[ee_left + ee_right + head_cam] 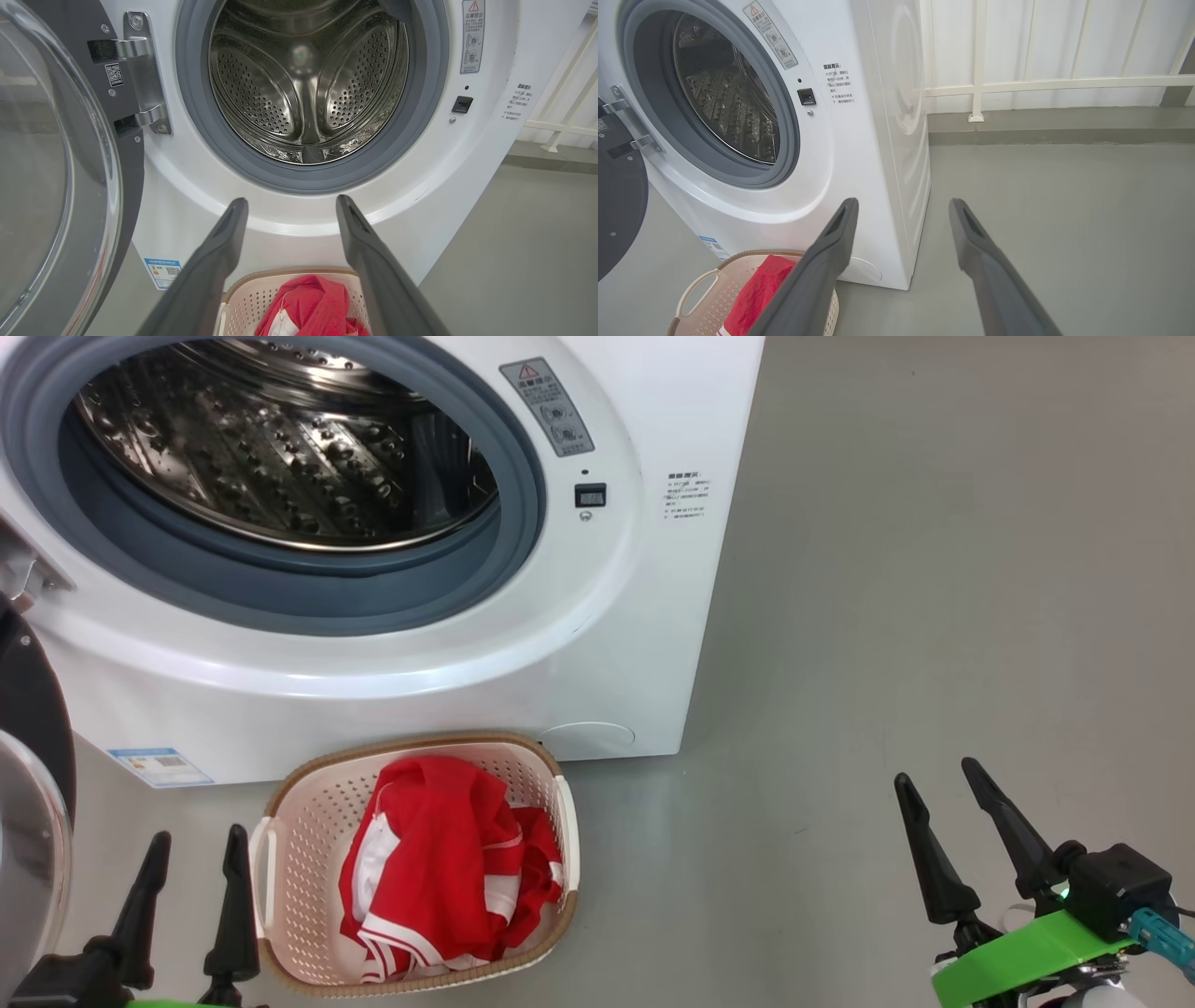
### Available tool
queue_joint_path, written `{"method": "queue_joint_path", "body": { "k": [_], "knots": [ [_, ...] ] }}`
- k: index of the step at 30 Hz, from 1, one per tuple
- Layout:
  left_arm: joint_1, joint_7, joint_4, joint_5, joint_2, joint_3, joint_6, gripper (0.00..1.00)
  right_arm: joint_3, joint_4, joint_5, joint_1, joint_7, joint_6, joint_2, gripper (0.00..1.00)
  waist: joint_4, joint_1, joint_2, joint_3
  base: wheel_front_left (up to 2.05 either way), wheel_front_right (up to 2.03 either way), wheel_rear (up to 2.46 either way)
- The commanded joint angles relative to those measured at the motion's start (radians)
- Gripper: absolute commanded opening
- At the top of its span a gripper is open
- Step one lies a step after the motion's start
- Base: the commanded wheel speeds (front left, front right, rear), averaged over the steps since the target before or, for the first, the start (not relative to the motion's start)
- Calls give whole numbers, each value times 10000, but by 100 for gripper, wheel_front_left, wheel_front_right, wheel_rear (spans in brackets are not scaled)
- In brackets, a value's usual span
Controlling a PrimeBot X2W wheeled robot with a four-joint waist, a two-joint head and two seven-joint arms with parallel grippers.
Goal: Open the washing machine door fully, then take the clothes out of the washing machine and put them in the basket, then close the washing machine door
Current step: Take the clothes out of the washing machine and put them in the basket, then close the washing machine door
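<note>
The white washing machine [653, 420] stands open, and its steel drum [308, 88] holds no clothes that I can see. Its door [51, 163] is swung wide to the left, the glass bowl facing me; the door [28, 784] also shows at the head view's left edge. Red clothes [439, 868] with white trim lie in the cream basket [308, 812] on the floor before the machine. My left gripper [196, 845] is open, low and just left of the basket. My right gripper [938, 775] is open over bare floor, far right of the basket.
Grey floor [934, 569] stretches to the right of the machine. A white railing [1045, 84] and a low kerb run along the wall behind. A blue label [159, 767] is stuck on the machine's lower left front.
</note>
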Motion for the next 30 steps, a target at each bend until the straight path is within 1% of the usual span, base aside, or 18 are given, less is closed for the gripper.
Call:
{"method": "queue_joint_path", "body": {
  "k": [1, 10, 24, 30],
  "knots": [
    [-149, -63, -254, 87, 223, 323, -31, 100, 162, -268, 129, 93, -48, 16, -159, 100, -1, 0, 0, -4, 0, 0, 0],
    [-140, -63, -235, 256, 214, 336, -31, 100, 186, -277, 138, 94, -48, 16, -174, 100, 4, 0, 0, -5, -25, 25, 0],
    [-177, -63, -311, 195, 253, 307, -31, 100, 202, -281, 126, 40, -48, 16, -176, 100, 6, 0, 0, 47, -125, 125, 0],
    [-194, -63, -333, 198, 260, 286, -31, 100, 198, -279, 112, 23, -48, 16, -163, 100, 16, 0, 0, 26, -63, 63, 0]
  ]
}}
